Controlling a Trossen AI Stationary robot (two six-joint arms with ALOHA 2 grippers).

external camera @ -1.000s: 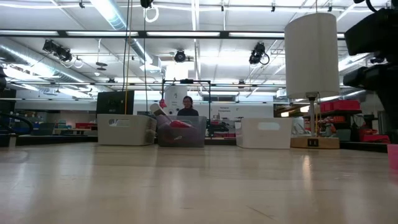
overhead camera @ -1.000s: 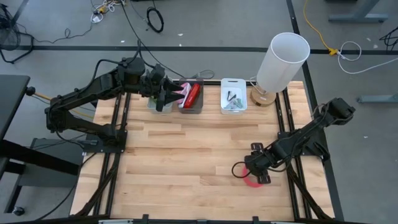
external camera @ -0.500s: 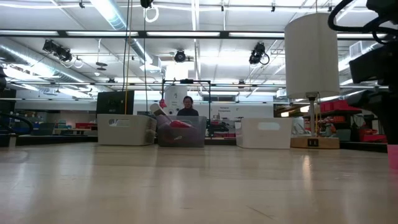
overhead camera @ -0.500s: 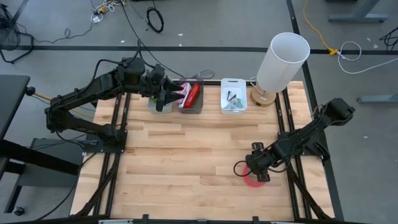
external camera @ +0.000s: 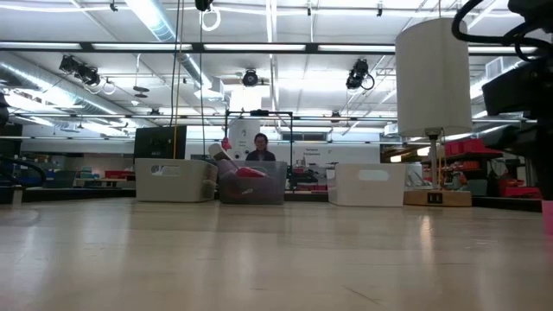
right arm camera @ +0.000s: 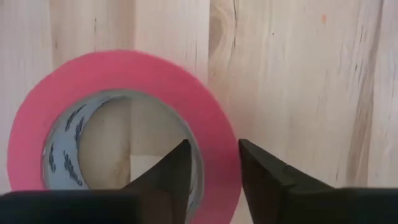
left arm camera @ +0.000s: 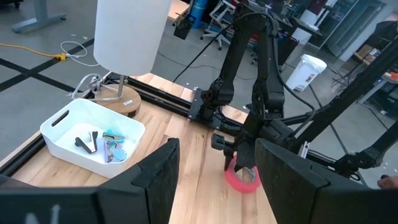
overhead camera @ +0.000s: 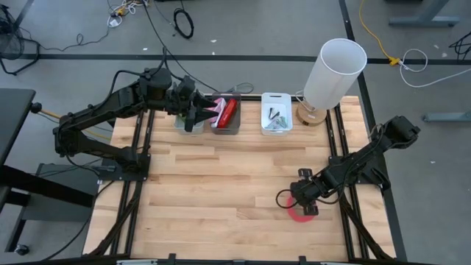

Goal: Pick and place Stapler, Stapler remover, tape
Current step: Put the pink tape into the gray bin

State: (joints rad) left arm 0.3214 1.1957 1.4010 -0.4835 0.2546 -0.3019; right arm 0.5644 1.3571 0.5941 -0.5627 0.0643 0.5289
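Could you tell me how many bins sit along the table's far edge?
3: a left bin under the left end effector, a middle grey bin with red contents, and a white bin beside the lamp.

Light wood butcher-block table (overhead camera: 221,184), mostly bare boards. Along the far edge there's a row: a pale bin (overhead camera: 184,121), a grey bin (overhead camera: 227,114) with red stuff in it, a white bin (overhead camera: 276,112), then a lamp (overhead camera: 331,77) on a wooden base. One pink tape roll (right arm camera: 124,130) lies flat, its rim right between the right gripper's fingertips (right arm camera: 180,168).
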